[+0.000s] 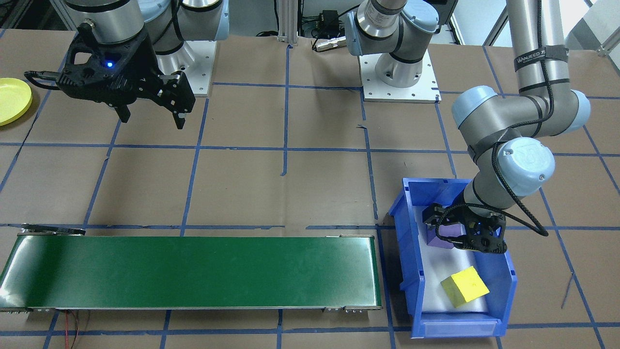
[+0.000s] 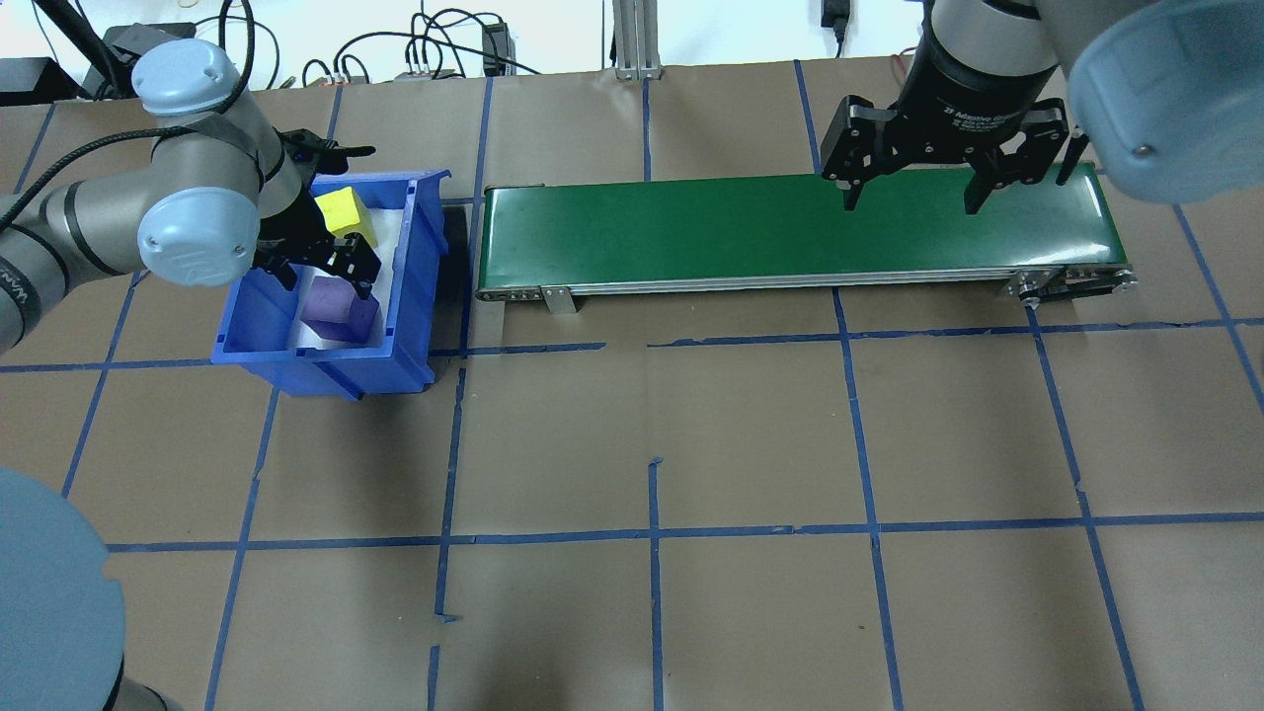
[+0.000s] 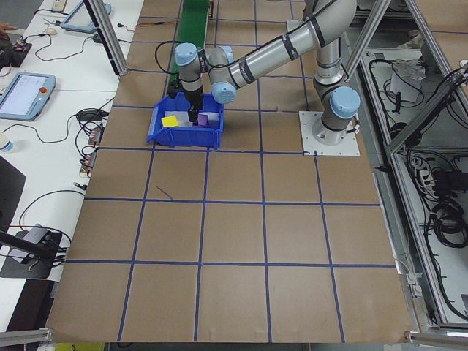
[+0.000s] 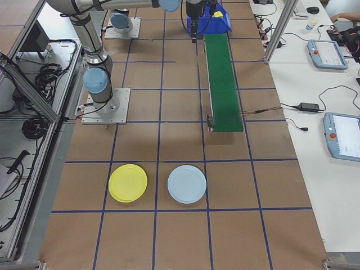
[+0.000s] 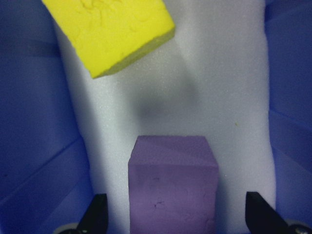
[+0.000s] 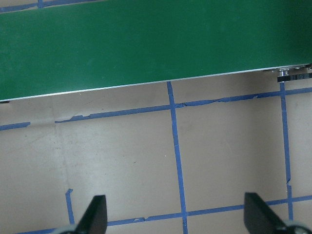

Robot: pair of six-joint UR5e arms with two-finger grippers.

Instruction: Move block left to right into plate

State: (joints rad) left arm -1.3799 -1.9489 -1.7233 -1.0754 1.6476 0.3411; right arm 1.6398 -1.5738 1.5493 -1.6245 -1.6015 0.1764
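We see the left gripper lowered into the blue bin, at the lower right of the front-facing view. Its fingers are spread wide, and the purple block stands between them at the bottom centre of the wrist view; a gap shows on each side, so they are not touching it. The yellow block lies tilted at the upper left of that wrist view, well apart from the purple one. Both blocks rest on the white foam floor of the bin.

The right gripper hangs in the air at the upper left of the front-facing view, its fingers also spread, with nothing between them. In its wrist view we see only the green belt along the top and the taped table below.

The yellow plate lies at the left edge of the front-facing view, near the right gripper. In the right side view it sits at the lower left, just beside a light blue plate.
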